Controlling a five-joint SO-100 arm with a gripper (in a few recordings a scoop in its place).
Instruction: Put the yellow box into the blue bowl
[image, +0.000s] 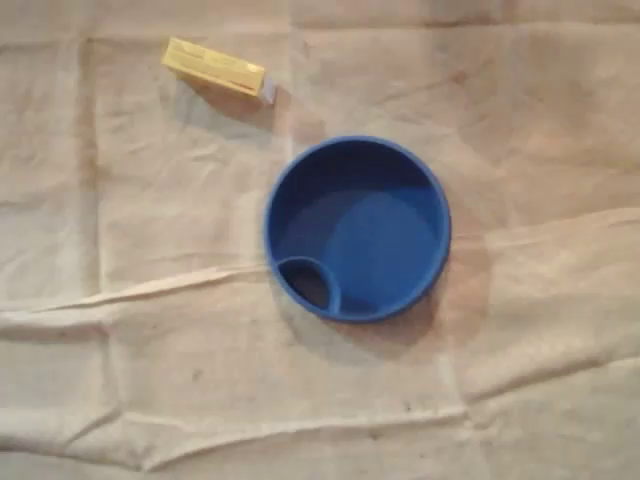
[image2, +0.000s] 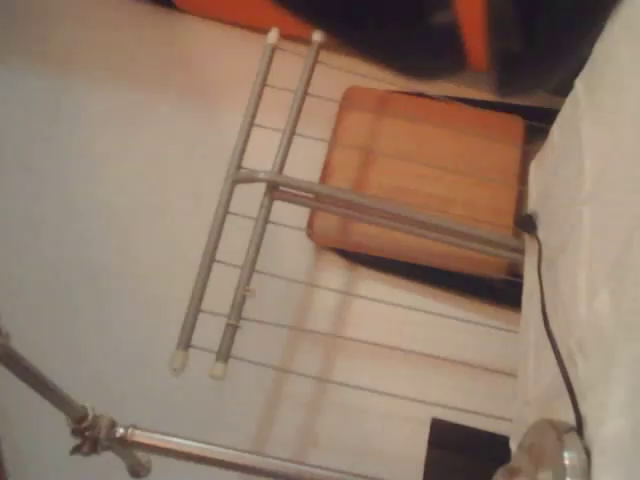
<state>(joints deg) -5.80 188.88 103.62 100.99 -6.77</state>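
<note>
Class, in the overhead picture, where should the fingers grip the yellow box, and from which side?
Across its short width at mid-length, coming straight down from above. The yellow box lies flat on the cloth, long, narrow and slanted, both long sides exposed, with the blue bowl apart from it.

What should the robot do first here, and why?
Probably swing the arm down toward the yellow box. It lies on the cloth, up-left of the blue bowl and apart from it, and the bowl holds nothing yet. The wrist view looks at a metal rack and a wooden seat, so the camera seems aimed away from the work.
</note>
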